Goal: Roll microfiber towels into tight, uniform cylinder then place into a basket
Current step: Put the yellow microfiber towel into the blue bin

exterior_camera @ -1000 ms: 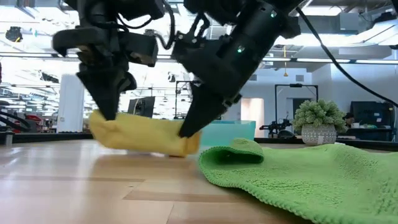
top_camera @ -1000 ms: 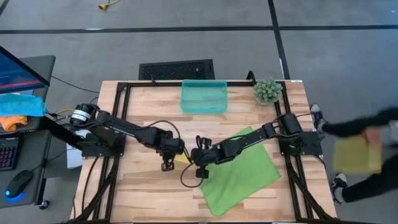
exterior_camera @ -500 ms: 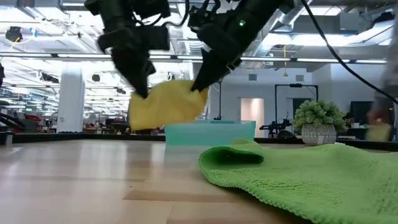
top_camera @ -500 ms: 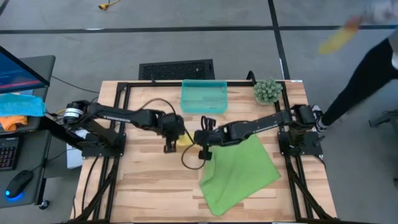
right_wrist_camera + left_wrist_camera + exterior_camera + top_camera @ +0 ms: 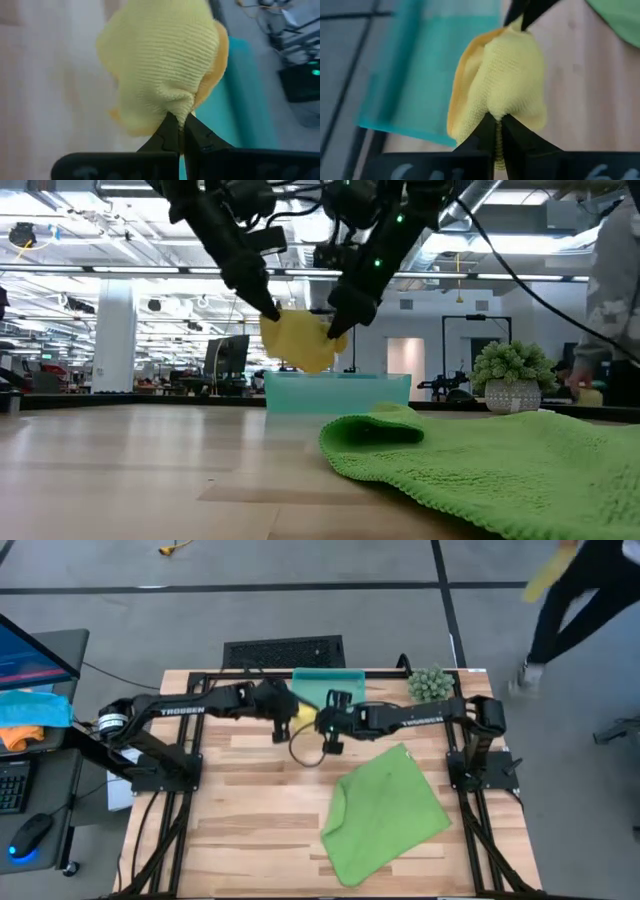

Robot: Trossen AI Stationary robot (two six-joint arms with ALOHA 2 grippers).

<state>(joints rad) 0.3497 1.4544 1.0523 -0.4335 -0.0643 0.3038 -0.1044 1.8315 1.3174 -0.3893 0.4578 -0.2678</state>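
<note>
Gripping opposite ends, the left gripper [image 5: 281,720] and right gripper [image 5: 327,727] pinch the rolled yellow towel [image 5: 304,713] tightly. It hangs just in front of the basket [image 5: 347,677]. The green towel [image 5: 385,812] lies flat.

- You see two black, slim arms built of jointed links, each on a black base at a side of the surface.
- White "TROSSEN" lettering runs along each forearm.
- A black cable loops loose under the wrists.
- A silver round joint sits by the left arm's base.
- Each claw, left claw [image 5: 498,131] and right claw [image 5: 180,131], ends in thin, dark, tapering fingers.
</note>
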